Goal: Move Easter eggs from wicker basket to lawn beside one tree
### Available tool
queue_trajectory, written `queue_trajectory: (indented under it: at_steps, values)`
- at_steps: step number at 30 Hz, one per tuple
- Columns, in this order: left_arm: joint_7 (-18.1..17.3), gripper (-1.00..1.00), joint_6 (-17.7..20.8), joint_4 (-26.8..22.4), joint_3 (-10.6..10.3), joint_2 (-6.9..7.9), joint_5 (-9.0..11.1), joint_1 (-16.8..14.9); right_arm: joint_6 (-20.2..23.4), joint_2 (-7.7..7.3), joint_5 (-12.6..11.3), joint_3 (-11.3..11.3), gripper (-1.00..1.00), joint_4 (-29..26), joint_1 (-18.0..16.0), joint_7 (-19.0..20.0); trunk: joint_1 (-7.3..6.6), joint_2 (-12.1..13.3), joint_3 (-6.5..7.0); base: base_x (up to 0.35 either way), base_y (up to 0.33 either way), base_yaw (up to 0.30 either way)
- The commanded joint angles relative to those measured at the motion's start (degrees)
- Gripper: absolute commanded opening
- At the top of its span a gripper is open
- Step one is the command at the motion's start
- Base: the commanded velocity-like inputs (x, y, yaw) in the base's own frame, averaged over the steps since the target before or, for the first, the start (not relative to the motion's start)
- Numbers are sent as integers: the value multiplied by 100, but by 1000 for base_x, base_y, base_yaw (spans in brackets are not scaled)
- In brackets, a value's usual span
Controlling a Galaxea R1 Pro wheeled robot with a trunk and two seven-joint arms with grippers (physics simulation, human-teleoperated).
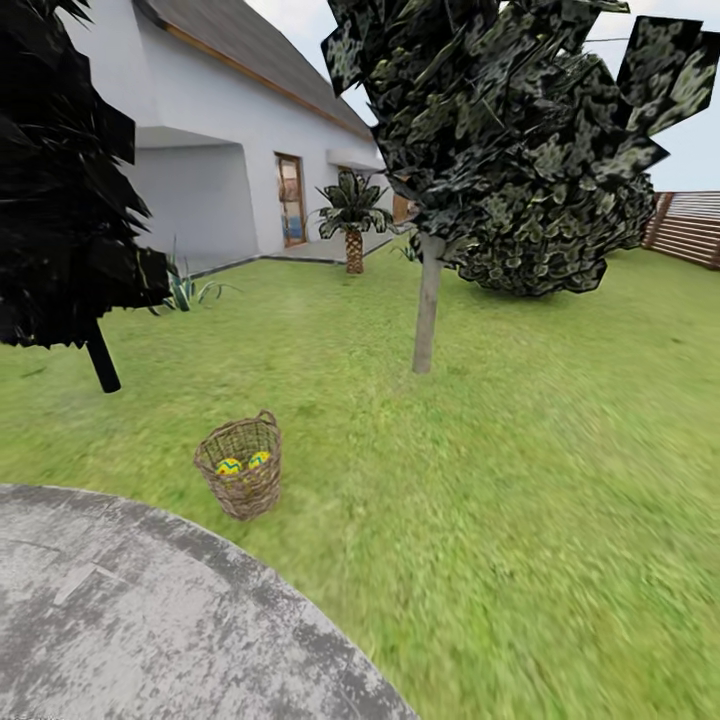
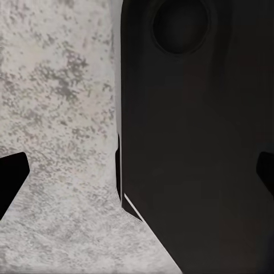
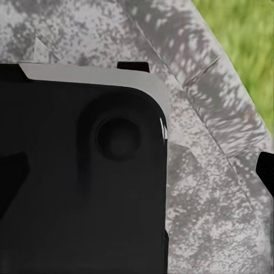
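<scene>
Standing on the lawn point(image 1: 520, 480) just beyond the curved edge of the round grey stone patio point(image 1: 120, 610), the wicker basket point(image 1: 240, 468) holds at least two visible Easter eggs point(image 1: 243, 464), yellow with blue zigzag bands. Farther back on the grass, well apart from the basket, rises the tree point(image 1: 427, 315) with its pale straight trunk and mottled dark crown, flanked by a black conifer point(image 1: 60, 180), a palm point(image 1: 353, 225) and a white house point(image 1: 215, 130). Both wrist views look down past a dark robot body panel point(image 2: 194, 142) onto the patio stone; the left gripper point(image 2: 137, 177) and right gripper point(image 3: 137, 171) each show dark fingertips at opposite frame edges, spread wide with nothing between them.

green lawn point(image 1: 520, 480), wicker basket point(image 1: 240, 480), tree point(image 1: 427, 310)
</scene>
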Motion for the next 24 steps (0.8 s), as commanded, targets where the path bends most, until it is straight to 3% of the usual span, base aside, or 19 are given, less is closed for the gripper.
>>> queue_trajectory:
  at_steps: [1,24]
  values:
    - [-3,100,-3,0,3,0,8,-3,-18,-1,1,3,100,3,-2,-3,3,-2,-10,303,0,270]
    - [-3,100,-3,0,3,0,7,-3,-18,-9,1,3,100,3,-2,-3,3,-2,-119,302,0,270]
